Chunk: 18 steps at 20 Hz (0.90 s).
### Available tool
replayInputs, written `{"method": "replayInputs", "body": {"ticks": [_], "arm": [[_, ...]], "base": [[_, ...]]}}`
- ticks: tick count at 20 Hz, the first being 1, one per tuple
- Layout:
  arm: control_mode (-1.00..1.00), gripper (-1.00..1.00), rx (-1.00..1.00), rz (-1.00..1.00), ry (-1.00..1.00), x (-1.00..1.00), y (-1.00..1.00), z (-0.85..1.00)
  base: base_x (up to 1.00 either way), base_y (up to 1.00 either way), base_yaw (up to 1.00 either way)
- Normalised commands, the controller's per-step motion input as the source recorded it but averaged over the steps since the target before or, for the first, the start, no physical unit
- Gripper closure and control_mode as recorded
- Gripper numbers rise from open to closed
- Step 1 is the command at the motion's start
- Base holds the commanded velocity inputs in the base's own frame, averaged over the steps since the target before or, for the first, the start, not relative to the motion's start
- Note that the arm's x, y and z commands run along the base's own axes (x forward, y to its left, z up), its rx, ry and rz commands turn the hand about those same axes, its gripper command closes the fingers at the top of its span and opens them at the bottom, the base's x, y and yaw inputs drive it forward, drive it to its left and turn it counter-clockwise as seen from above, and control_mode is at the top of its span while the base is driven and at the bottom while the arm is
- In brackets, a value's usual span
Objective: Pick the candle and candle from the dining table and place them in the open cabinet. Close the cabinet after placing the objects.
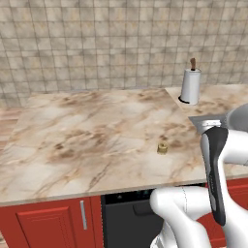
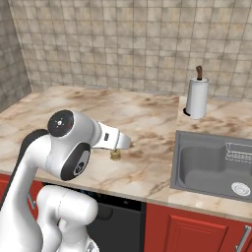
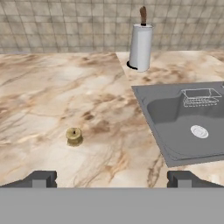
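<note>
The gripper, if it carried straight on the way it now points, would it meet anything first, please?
Probably the bare dining table, right of the squat candle. The open gripper looks down along the stone, though depth is hard to judge.

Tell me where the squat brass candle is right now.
The squat brass candle stands on the marbled table, left of the sink and nearer the front edge than the paper-towel roll.

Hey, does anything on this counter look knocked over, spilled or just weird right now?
Nothing stands out. The squat brass candle sits upright on the marbled table, the paper-towel roll stands straight by the wall, and the sink looks dry. The open gripper touches nothing.
</note>
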Motion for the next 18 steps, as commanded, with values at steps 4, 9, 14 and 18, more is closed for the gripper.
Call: {"method": "replayInputs", "body": {"ticks": [4,9,14,18], "arm": [[1.0,-1.0,0.0,0.0,0.0,0.0,0.0,0.0],[1.0,-1.0,0.0,0.0,0.0,0.0,0.0,0.0],[1.0,-1.0,0.0,0.0,0.0,0.0,0.0,0.0],[1.0,-1.0,0.0,0.0,0.0,0.0,0.0,0.0]], "base": [[0.01,0.0,0.0],[0.0,0.0,0.0],[0.0,0.0,0.0],[0.0,0.0,0.0]]}}
